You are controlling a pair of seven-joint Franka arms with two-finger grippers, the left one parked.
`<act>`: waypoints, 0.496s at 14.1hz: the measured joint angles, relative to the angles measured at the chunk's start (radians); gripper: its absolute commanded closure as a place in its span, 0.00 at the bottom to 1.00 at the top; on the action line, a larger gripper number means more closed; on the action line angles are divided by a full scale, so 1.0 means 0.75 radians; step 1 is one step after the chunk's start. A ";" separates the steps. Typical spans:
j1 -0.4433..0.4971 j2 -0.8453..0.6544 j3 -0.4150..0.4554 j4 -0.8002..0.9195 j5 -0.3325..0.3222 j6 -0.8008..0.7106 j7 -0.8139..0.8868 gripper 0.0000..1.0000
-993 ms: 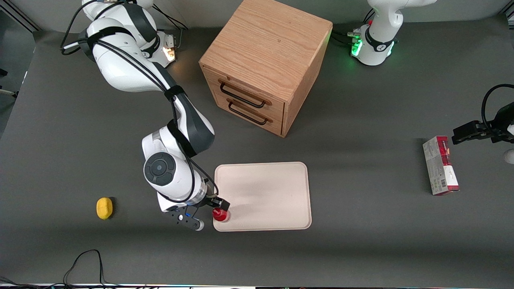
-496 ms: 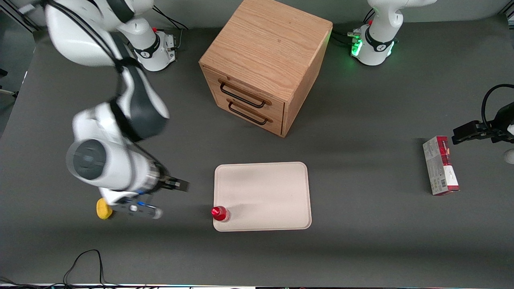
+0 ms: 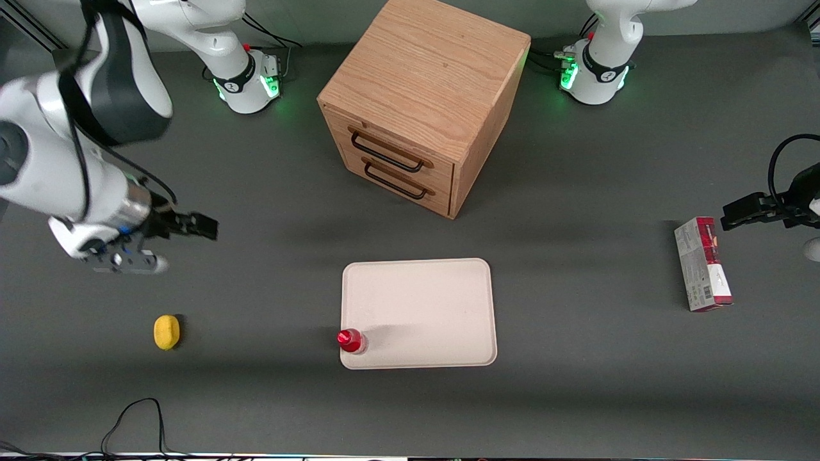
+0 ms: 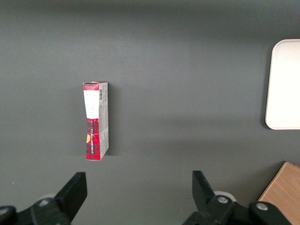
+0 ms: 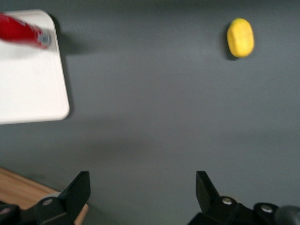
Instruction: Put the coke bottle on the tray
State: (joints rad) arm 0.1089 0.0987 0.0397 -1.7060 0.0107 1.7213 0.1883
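Observation:
The coke bottle (image 3: 352, 340), slim and red with a red cap, stands upright on the cream-white tray (image 3: 423, 307), in the tray's corner nearest the front camera at the working arm's end. My gripper (image 3: 192, 225) hangs high over bare table, well away from the tray toward the working arm's end, farther from the front camera than the bottle. It is open and holds nothing. The right wrist view shows the gripper (image 5: 142, 183) with its jaws wide apart over grey table, plus the coke bottle (image 5: 21, 30) on the tray (image 5: 28, 89).
A yellow lemon-shaped thing (image 3: 166, 331) (image 5: 240, 37) lies on the table nearer the front camera than my gripper. A wooden two-drawer cabinet (image 3: 416, 102) stands farther from the front camera than the tray. A red-and-white carton (image 3: 703, 264) (image 4: 96, 119) lies toward the parked arm's end.
My gripper let go of the coke bottle, then pulled away from the tray toward the working arm's end and rose. The bottle stays upright on the tray's corner.

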 measured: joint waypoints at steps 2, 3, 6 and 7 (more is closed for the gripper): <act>0.000 -0.088 -0.052 -0.050 0.024 -0.062 -0.110 0.00; 0.000 -0.109 -0.071 -0.051 0.030 -0.087 -0.150 0.00; 0.000 -0.133 -0.087 -0.034 0.033 -0.160 -0.224 0.00; -0.001 -0.133 -0.087 -0.022 0.034 -0.189 -0.228 0.00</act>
State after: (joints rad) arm 0.1084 -0.0011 -0.0257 -1.7227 0.0361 1.5796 0.0175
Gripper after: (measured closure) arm 0.000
